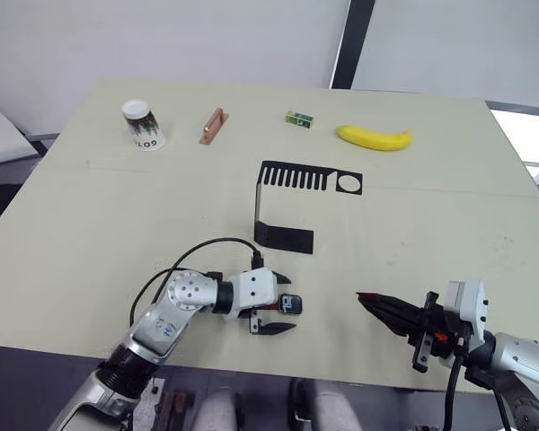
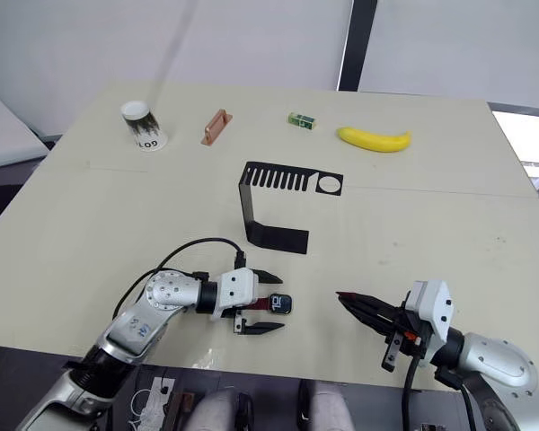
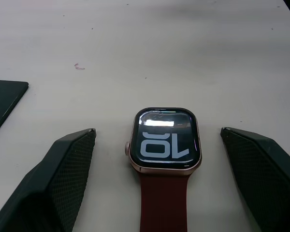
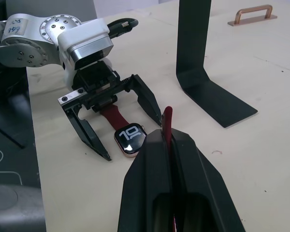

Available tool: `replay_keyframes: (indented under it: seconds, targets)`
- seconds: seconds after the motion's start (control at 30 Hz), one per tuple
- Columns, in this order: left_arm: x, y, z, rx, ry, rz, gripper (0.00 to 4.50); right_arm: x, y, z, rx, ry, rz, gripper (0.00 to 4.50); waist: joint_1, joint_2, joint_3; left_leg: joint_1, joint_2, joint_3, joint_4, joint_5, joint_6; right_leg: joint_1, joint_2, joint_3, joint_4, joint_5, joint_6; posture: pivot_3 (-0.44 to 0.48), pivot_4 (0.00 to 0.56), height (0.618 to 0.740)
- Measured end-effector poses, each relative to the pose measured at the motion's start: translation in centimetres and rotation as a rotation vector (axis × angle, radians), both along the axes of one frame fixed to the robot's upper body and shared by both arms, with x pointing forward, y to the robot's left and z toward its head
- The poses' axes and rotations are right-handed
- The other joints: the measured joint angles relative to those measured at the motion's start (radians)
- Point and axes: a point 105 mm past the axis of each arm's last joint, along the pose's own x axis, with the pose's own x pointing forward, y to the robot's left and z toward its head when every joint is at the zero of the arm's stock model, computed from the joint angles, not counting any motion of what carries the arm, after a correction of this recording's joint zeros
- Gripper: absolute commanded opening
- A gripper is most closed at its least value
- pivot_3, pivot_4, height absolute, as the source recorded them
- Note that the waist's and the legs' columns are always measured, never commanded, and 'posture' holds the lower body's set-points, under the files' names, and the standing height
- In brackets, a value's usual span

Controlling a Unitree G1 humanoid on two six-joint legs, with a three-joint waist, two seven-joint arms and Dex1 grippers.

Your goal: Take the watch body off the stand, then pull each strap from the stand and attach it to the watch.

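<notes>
A: Where's the watch body [image 3: 165,141] sitting for you now?

B: Flat on the table [image 1: 449,215], screen up, off the stand [image 1: 292,205], which stands empty a little farther in. One strap [image 4: 114,116] is already fixed to it and runs back under your left hand [image 1: 272,302]. That hand is open, a finger on each side of the watch, neither one touching it.

A: And the other strap?

B: Your right hand [image 1: 370,303] is clamped on the second strap [image 4: 167,124]; its dark-red tip pokes out between the closed fingers, pointing across toward the watch.

A: So which way do I move?

B: The watch lies to the left of your right hand, near but apart, with bare table between. In the right wrist view the free edge of the case faces roughly toward your strap tip, and the fixed strap leads away on the far side. I'd judge the right arm carries the strap in along that line while the left closes to steady the case.

A: Any risk?

B: Probably the case sliding if unheld.
</notes>
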Motion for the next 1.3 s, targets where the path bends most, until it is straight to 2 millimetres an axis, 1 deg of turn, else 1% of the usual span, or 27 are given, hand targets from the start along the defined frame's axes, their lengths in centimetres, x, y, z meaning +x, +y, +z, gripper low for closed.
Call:
replay_keyframes:
  seconds: [0.3,0.37,0.43,0.47,0.53,0.57,0.97,1.07,1.2,1.3]
  targets:
    - [0.2,0.1,-0.3,0.001,0.003,-0.003,4.47,0.2,-0.3,0.3,-0.004,-0.007,-0.012,0.0,-0.001,0.0,-0.003,0.002,0.0,0.0,0.001,0.0,0.0,0.002,0.0,0.0,0.001,0.0,0.0,0.0,0.15,0.74]
    - [0.1,0.1,-0.3,0.002,0.007,-0.004,3.94,0.2,-0.3,0.3,-0.005,-0.004,-0.015,0.0,-0.001,0.0,-0.003,0.002,0.0,0.0,0.001,0.0,0.0,0.002,0.0,0.0,0.001,0.0,0.0,0.0,0.15,0.74]
    - [-0.2,0.0,-0.6,0.005,0.019,-0.017,3.18,0.3,-0.3,0.3,-0.005,0.0,-0.018,0.0,0.0,0.0,-0.003,0.004,0.0,0.0,0.001,0.0,0.0,0.003,0.0,0.001,0.001,0.0,0.0,0.0,0.15,0.74]
    - [-0.3,-0.1,-0.8,0.007,0.023,-0.021,2.57,0.4,-0.3,0.4,-0.005,-0.003,-0.02,0.0,0.0,0.0,-0.003,0.006,0.0,0.0,0.001,0.0,0.0,0.005,0.0,0.001,0.001,0.0,0.0,0.0,0.15,0.74]
    - [-0.4,-0.1,-1.1,0.012,0.034,-0.02,1.59,0.5,-0.3,0.5,-0.005,-0.012,-0.021,0.0,0.0,0.0,-0.003,0.016,0.0,0.0,-0.002,-0.003,0.005,0.015,0.0,0.0,-0.003,0.0,0.0,0.0,0.15,0.74]
    - [-0.3,-0.1,-1.2,0.012,0.036,-0.016,1.58,0.5,-0.3,0.6,-0.005,-0.015,-0.021,0.0,-0.001,0.0,-0.004,0.017,0.001,0.0,-0.004,-0.004,0.006,0.018,0.0,0.0,-0.005,0.0,0.0,0.0,0.15,0.74]
    - [0.3,0.2,-1.5,-0.014,0.054,-0.004,1.58,0.5,-0.2,0.7,-0.003,-0.017,-0.025,0.0,-0.004,0.0,-0.017,0.018,0.001,0.0,-0.004,-0.004,0.006,0.018,0.0,0.001,-0.004,-0.001,0.0,0.0,0.15,0.74]
    - [0.8,1.1,-1.2,-0.054,0.101,0.013,1.58,0.5,-0.2,0.7,-0.007,-0.019,-0.029,0.0,-0.006,0.0,-0.017,0.018,0.001,0.0,-0.004,-0.004,0.006,0.017,0.0,0.001,-0.004,-0.001,-0.001,0.0,0.15,0.74]
    - [0.9,3.3,-0.3,-0.115,0.232,0.018,1.58,0.4,0.2,1.3,-0.047,-0.078,-0.025,0.0,-0.005,0.0,-0.016,0.015,0.001,0.0,-0.004,-0.004,0.005,0.013,0.0,0.0,-0.003,-0.001,-0.001,0.0,0.15,0.74]
    - [0.6,4.1,1.6,-0.199,0.334,-0.02,1.58,-0.1,1.4,1.8,-0.072,-0.121,0.014,0.0,-0.003,-0.001,-0.015,0.015,0.001,-0.001,-0.004,-0.002,0.001,0.014,0.0,0.0,-0.004,-0.001,-0.001,0.0,0.15,0.74]
